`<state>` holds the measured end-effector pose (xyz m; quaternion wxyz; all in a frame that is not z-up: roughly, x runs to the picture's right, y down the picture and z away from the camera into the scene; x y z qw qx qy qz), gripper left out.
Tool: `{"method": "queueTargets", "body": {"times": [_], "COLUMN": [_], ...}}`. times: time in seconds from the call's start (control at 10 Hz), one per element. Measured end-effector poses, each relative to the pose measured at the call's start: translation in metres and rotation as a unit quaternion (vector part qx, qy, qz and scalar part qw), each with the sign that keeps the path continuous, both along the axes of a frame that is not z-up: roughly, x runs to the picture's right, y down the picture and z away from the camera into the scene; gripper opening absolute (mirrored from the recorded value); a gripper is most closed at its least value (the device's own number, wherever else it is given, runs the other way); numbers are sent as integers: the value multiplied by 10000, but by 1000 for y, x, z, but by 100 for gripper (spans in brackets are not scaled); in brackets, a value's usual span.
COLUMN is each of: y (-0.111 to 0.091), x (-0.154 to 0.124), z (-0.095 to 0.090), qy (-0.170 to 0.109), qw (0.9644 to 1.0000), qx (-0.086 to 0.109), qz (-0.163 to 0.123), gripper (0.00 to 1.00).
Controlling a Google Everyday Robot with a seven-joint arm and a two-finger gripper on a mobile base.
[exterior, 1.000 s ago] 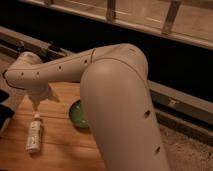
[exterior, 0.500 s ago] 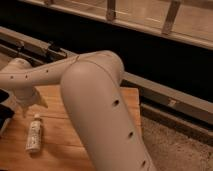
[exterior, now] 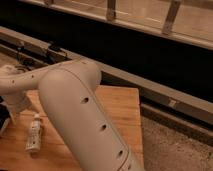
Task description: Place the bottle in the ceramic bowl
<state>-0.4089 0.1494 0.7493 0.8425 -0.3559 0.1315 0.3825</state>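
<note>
The bottle (exterior: 34,133) lies flat on the wooden table (exterior: 120,107) at the lower left, whitish, its cap pointing away from me. My gripper (exterior: 16,116) hangs just left of the bottle's cap end and slightly above it. It is open and holds nothing. My thick white arm (exterior: 80,107) crosses the middle of the camera view and covers the table behind it. The ceramic bowl is hidden behind this arm.
A dark rail (exterior: 150,85) with cables runs along the table's far edge, with a lit ledge (exterior: 150,20) above it. Speckled floor (exterior: 172,147) lies beyond the table's right edge. A dark object (exterior: 3,120) sits at the left border.
The arm swung left and nearer the camera, covering the green bowl that showed a second ago. The gripper moved left and lower, beside the bottle's cap end. The bottle stayed put.
</note>
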Motion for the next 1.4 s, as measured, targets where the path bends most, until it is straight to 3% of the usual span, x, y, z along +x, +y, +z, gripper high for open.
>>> {"method": "queueTargets", "body": {"times": [0.4,1.4], "y": [19,28], "x": [18,23], "z": [21,27], "qy": [75,-4], "qw": [9995,9993], "qx": [-289,-332], "qz": [88,192], "gripper": [65,65]}}
